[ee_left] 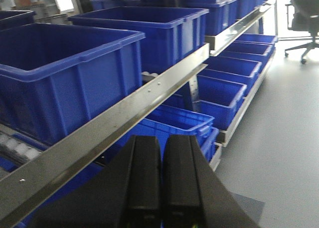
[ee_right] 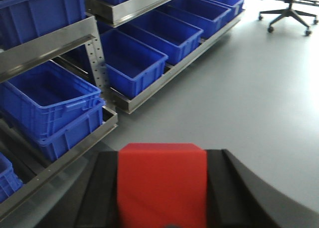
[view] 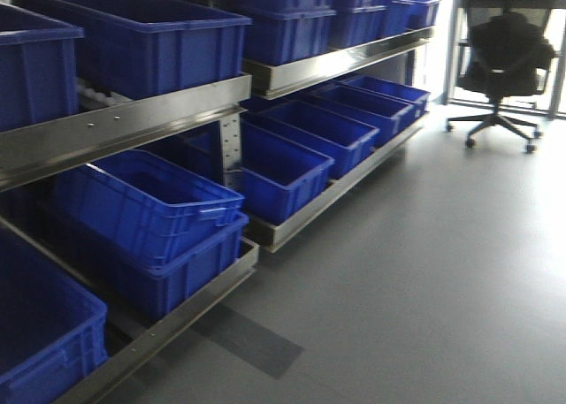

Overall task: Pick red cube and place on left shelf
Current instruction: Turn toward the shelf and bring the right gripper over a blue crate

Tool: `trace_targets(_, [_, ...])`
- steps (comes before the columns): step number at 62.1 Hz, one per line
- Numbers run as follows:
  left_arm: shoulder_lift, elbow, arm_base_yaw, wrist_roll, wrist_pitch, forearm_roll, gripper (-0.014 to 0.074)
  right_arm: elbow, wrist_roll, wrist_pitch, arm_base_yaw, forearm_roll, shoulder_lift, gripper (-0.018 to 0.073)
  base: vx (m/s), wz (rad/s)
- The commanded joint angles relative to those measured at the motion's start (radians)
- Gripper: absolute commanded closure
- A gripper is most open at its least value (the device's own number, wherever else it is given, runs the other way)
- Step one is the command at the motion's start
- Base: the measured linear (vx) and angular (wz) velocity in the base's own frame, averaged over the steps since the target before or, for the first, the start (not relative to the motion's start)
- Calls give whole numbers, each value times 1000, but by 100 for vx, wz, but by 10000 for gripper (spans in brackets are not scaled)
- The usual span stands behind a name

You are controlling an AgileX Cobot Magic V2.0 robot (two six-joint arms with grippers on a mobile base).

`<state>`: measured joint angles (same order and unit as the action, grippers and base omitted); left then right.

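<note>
Your right gripper (ee_right: 162, 210) clamps the small red cube (ee_right: 162, 180) for transport; the steel-railed left shelf (ee_right: 45, 53) sits ahead-left of it. Left gripper (ee_left: 162, 188) pinched together, empty.

The left pincer (ee_left: 162, 140) is formed of two broad, flat black fingers (ee_left: 144, 178); the right pincer (ee_right: 162, 155) is likewise moulded in black.
</note>
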<state>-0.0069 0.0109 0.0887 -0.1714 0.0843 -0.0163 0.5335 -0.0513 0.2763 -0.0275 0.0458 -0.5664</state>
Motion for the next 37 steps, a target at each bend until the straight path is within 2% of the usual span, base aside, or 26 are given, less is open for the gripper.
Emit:
trace_targets(1, [6,22,0,2,-84,-6,495,29,4,-84,4,-7,-2,533,56,71])
trace_targets(21, [6,22,0,2,-84,-6,495,29,4,-85,4,-7,-2,533,52,67])
trace_targets(37, [6,22,0,2,-84,-6,495,29,4,-85,4,-7,-3,533,40,65])
